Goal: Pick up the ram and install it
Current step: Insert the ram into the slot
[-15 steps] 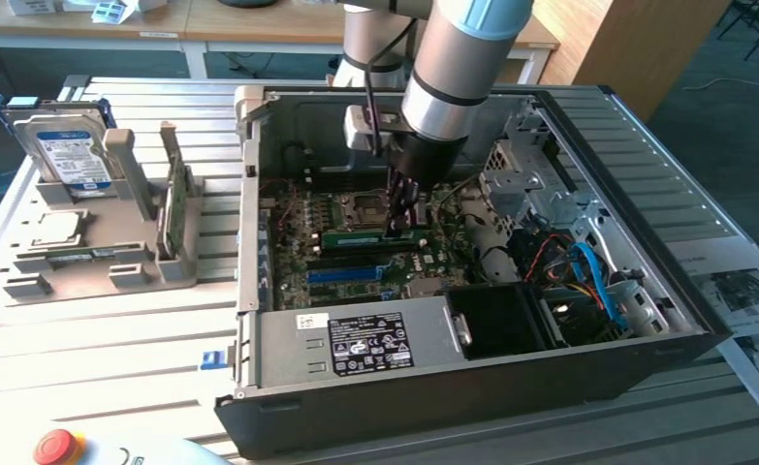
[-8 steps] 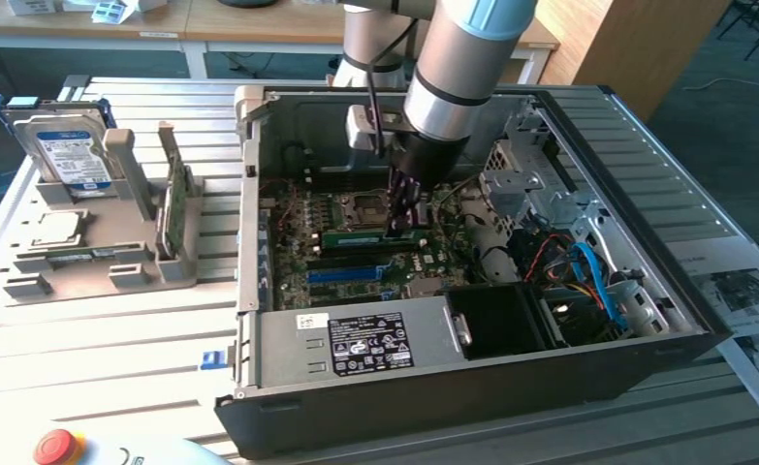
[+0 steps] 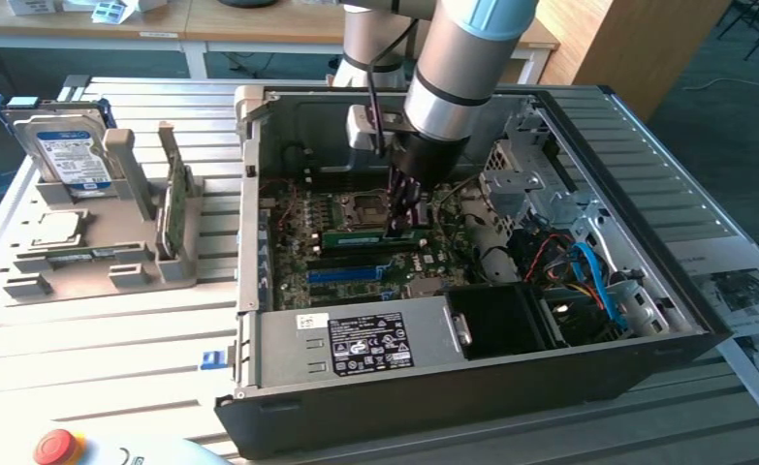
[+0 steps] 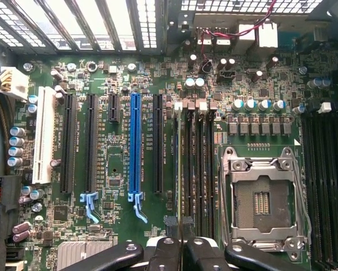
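My gripper (image 3: pixel 405 229) reaches down into the open computer case (image 3: pixel 689 320), over the motherboard. Its fingers are shut on the ram (image 3: pixel 372 235), a thin green stick lying level along the memory slots beside the processor socket (image 3: pixel 357 205). In the wrist view the ram (image 4: pixel 182 169) shows edge-on as a narrow line running away from my gripper (image 4: pixel 183 249), in line with the dark memory slots (image 4: pixel 200 169). I cannot tell whether the stick touches the slot or hangs just above it.
A grey holder (image 3: pixel 95 262) at the exterior view's left carries a blue-labelled hard drive (image 3: pixel 69 150) and a green card (image 3: pixel 173 203) on edge. Inside the case lie the power supply (image 3: pixel 353 344), blue cables (image 3: pixel 592 276), a blue expansion slot (image 4: pixel 135 147) and the processor socket (image 4: pixel 262 197). A red button (image 3: pixel 58 448) sits at the front.
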